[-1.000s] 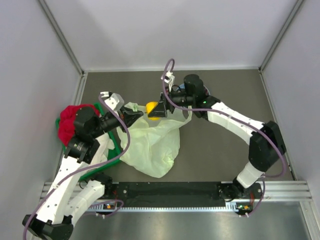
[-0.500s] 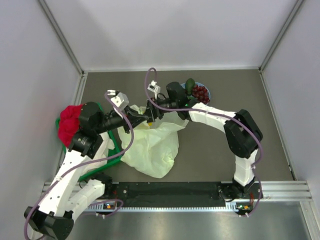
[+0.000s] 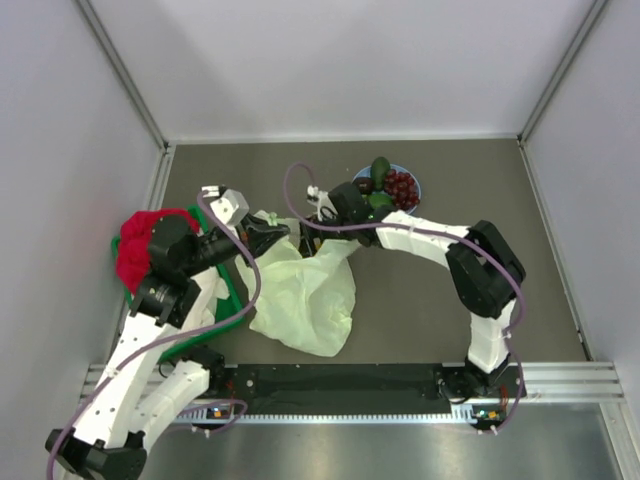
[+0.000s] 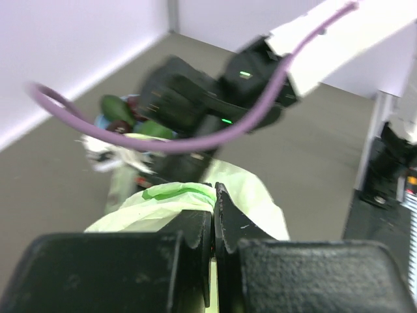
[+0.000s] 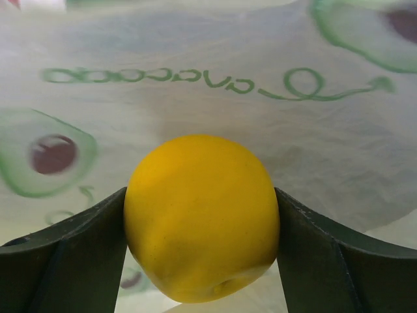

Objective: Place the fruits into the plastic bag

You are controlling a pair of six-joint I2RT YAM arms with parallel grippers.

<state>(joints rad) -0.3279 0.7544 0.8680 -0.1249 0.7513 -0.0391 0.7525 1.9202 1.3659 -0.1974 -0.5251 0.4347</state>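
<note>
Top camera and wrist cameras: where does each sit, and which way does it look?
Top: above and behind the arms, looking down at the table; both arms, the bag and the plate show.
Left wrist: on the left arm, looking past the left gripper, shut on the bag, toward the right arm.
Right wrist: on the right arm, facing into the bag; the right gripper holds a yellow citrus.
Shared: top and left wrist show the bag and right arm.

One plastic bag [image 3: 305, 300] and one yellow citrus [image 5: 202, 218] are counted. On one blue plate [image 3: 418, 186], one dark red grape bunch [image 3: 402, 187], two green fruits [image 3: 380, 166] [image 3: 379, 200] and one small dark fruit [image 3: 365, 185] are seen. One red cloth [image 3: 135, 245] is counted.
</note>
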